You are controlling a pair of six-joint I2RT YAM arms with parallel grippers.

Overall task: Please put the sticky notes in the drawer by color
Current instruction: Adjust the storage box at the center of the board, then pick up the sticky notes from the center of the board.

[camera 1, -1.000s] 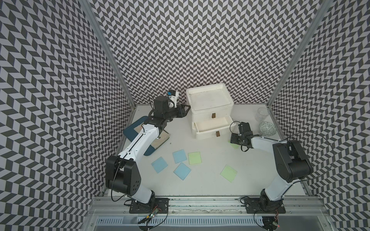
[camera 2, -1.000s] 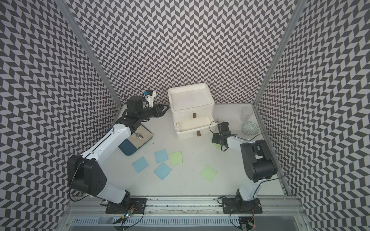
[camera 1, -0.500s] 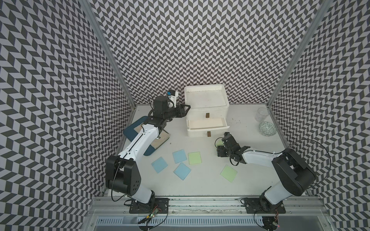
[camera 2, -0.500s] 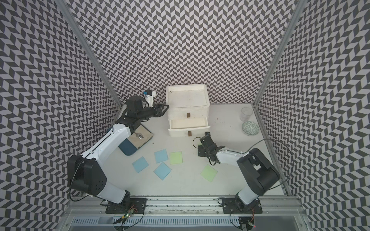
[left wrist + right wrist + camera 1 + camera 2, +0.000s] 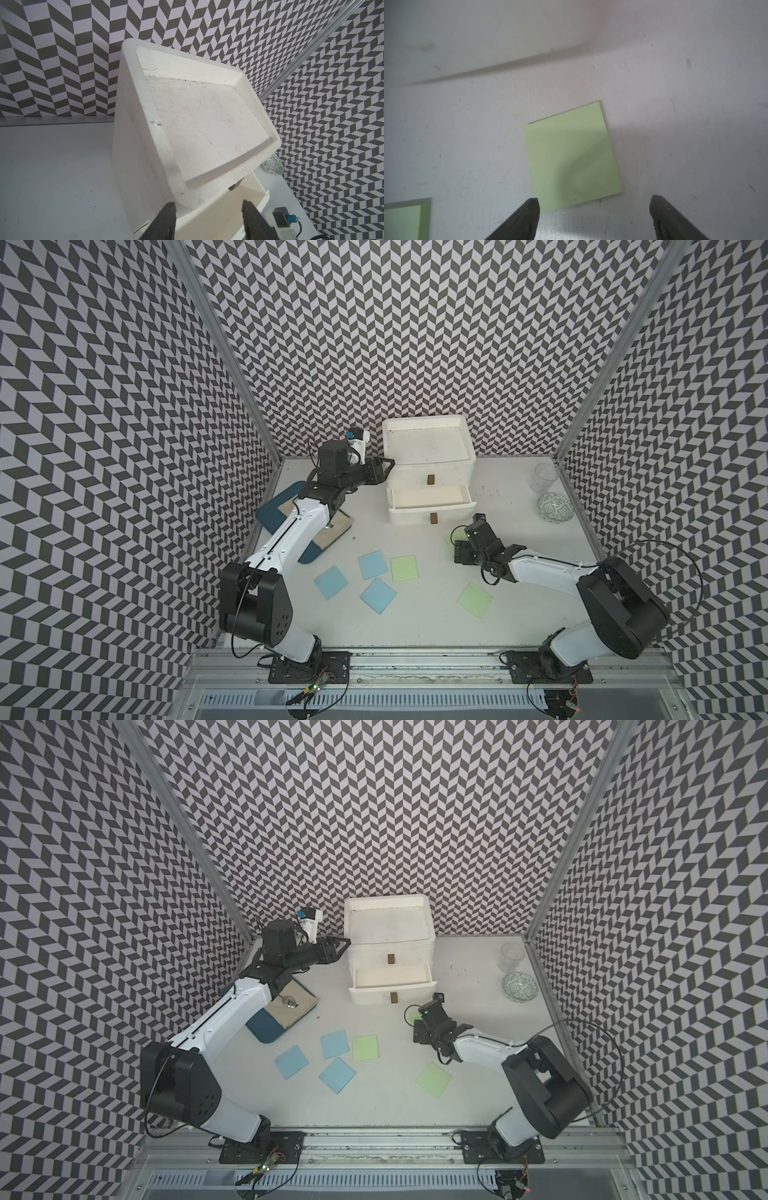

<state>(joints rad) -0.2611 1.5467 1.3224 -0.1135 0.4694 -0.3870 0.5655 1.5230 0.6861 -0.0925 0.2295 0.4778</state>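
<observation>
My right pincer [image 5: 595,199] has spread wide and empty, swung from the open drawer [image 5: 409,517] to hover over a light green sticky note [image 5: 571,155] lying on the bench [image 5: 467,135]. Pickup comes next, I judge.

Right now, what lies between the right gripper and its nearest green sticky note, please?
Nothing: the right wrist view shows that green sticky note uncovered on bare table, ahead of the right gripper.

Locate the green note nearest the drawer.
Green note: flat on the table in both top views, front-right of the drawer, partly hidden by the right end effector.
</observation>
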